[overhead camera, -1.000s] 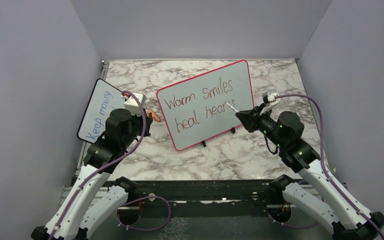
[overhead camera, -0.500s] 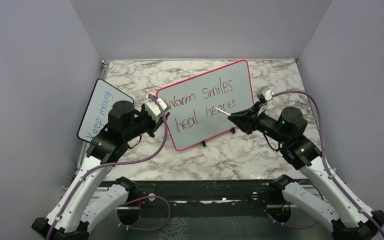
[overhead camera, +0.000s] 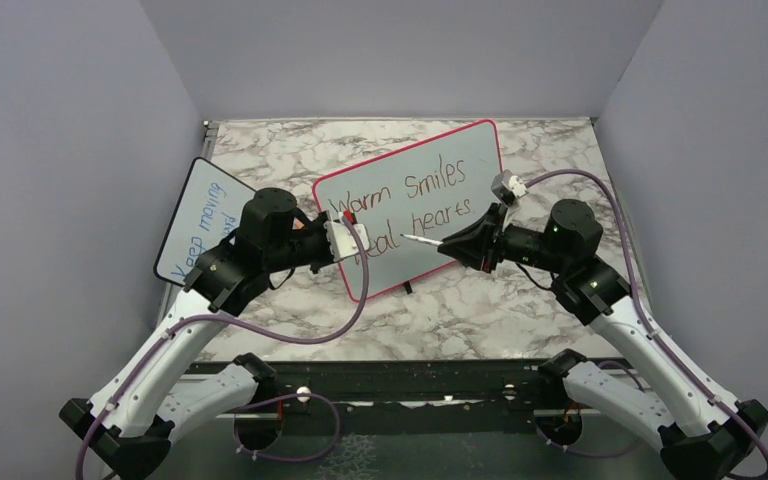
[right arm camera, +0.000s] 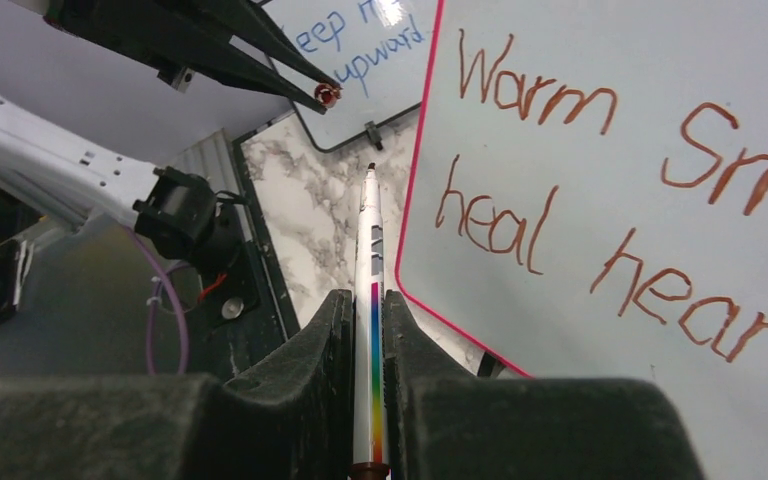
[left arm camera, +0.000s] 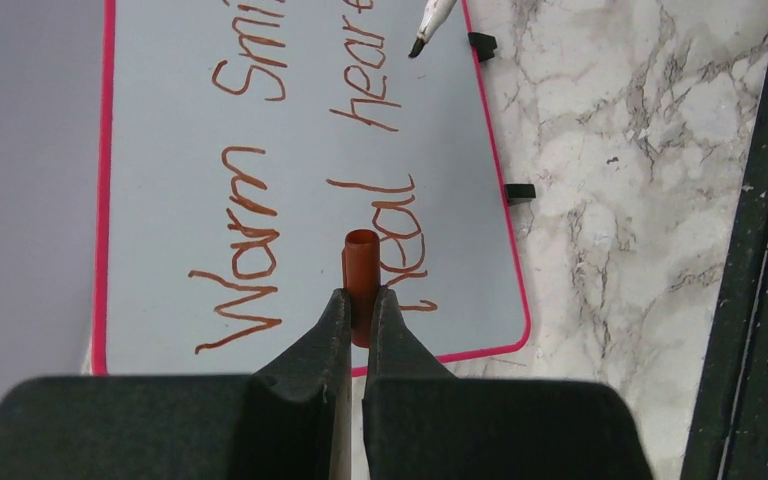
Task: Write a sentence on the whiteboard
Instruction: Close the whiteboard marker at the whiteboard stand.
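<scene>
The pink-framed whiteboard (overhead camera: 480, 165) leans upright on the marble table (overhead camera: 460, 310). It carries the red-brown sentence (overhead camera: 400, 205) "Warm smiles heal hearts" in two lines. My left gripper (overhead camera: 344, 217) hangs in front of the board's left part, shut on a red-brown marker cap (left arm camera: 361, 265), whose open end points right towards my other gripper. My right gripper (overhead camera: 447, 247) is shut on a white marker (right arm camera: 369, 250) with a rainbow stripe. The marker's tip (overhead camera: 403, 238) is off the board surface and points left towards the cap (right arm camera: 327, 95).
A smaller black-framed board (overhead camera: 200, 215) with blue writing leans at the left wall. Grey enclosure walls close in on three sides. A black rail (overhead camera: 390, 380) runs along the near table edge by the arm bases.
The left arm has swung right, from beside the small board to in front of the whiteboard. The right gripper has drawn the marker off the end of "hearts" and moved it left.
</scene>
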Motion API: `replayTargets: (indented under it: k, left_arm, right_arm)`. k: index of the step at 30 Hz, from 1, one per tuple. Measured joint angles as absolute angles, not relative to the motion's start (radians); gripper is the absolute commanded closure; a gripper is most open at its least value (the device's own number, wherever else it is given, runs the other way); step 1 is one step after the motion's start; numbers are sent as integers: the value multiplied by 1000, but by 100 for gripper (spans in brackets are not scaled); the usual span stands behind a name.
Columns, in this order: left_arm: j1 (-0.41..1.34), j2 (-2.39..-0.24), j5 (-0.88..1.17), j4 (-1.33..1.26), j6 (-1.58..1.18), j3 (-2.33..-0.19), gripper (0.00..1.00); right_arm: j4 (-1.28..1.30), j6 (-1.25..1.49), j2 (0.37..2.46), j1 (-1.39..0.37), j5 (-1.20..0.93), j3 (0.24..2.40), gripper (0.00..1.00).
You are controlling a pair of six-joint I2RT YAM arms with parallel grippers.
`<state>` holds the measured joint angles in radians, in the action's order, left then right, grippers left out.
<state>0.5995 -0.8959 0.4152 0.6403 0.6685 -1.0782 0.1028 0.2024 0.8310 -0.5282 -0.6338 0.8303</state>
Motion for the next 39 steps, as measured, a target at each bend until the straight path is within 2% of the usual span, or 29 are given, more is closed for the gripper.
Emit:
replayTargets:
  k: [14,22,39]
  left_arm:
    - [834,-976,189,747,858,-1123,100]
    - [881,-981,96,751,893,-1123,100]
    - [944,-1015,47,755,907,-1145,100]
  right_arm:
    - [63,217,908,-528,-790,842,100]
    - [62,215,954,-528,-860,858,100]
    - [72,199,1019,-528,-886,865,100]
